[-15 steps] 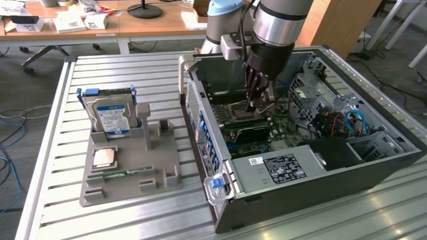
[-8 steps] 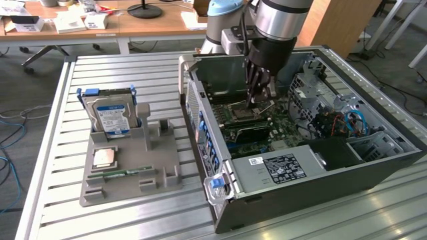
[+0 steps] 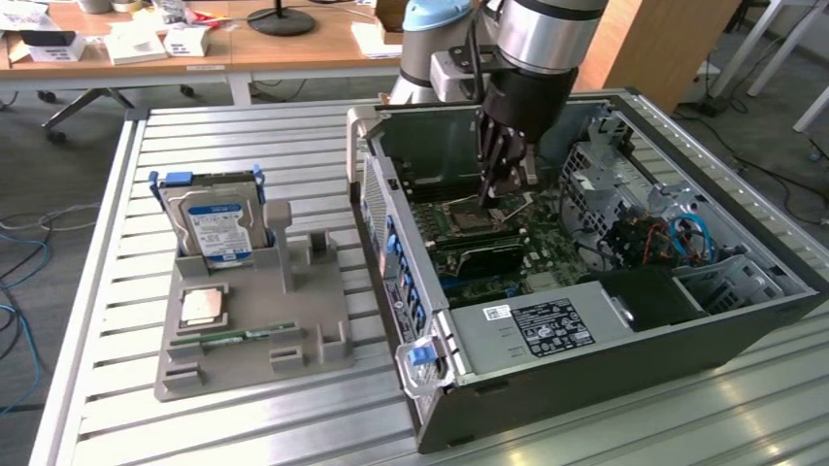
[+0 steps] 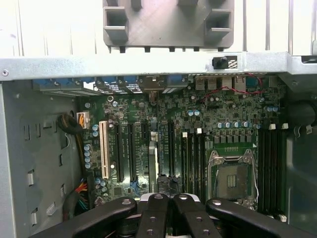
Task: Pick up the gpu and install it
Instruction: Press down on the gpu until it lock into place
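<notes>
The fingers (image 3: 499,165) are pressed together, no gap between them, and nothing can be seen gripped in them. They hang down inside the open computer case (image 3: 725,335), just above the motherboard (image 3: 499,277). In the wrist view the black finger links (image 4: 156,218) sit side by side over the row of expansion slots (image 4: 121,151).

The gpu (image 3: 482,256) is in the case, at about 6 o'clock from the fingertips in the exterior view. It shows as a dark flat card standing up from the board, between the processor socket (image 3: 469,216) and the power supply (image 3: 557,325). In the wrist view it shows edge-on as a thin strip (image 4: 154,156) among the slots, just ahead of the fingers. Whether the fingers touch it, I can't tell.

Further out, the grey parts tray (image 3: 298,335) lies on the slatted bench (image 3: 194,136) at 9 o'clock from the case. The silver hard drive (image 3: 214,223) with its blue label stands at the tray's far end. A square processor chip (image 3: 205,306) lies flat at 6 o'clock from the drive. The slim green memory stick (image 3: 240,335) lies just nearer than the chip.
</notes>
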Controlling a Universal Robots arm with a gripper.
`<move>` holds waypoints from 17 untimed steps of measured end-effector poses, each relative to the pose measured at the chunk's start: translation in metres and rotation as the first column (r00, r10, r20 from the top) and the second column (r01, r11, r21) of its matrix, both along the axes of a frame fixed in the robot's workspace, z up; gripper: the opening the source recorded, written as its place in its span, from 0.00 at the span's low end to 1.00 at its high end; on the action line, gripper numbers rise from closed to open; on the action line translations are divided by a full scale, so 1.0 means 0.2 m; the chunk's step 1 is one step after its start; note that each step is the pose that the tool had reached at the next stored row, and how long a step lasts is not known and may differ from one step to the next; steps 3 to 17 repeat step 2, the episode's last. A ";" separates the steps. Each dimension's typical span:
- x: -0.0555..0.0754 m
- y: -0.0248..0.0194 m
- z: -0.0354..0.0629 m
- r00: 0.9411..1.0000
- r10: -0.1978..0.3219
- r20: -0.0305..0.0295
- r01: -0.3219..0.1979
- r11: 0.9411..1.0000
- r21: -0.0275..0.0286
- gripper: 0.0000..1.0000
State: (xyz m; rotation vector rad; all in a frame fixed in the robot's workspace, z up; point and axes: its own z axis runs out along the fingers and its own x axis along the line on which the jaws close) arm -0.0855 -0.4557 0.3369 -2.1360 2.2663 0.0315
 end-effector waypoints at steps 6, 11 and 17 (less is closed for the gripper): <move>0.00 0.000 0.000 1.000 0.000 0.000 0.000 1.000 0.000 0.11; 0.00 0.000 0.000 1.000 0.000 0.000 0.000 1.000 0.000 0.11; 0.00 0.000 0.000 1.000 0.000 0.000 0.000 1.000 0.000 0.11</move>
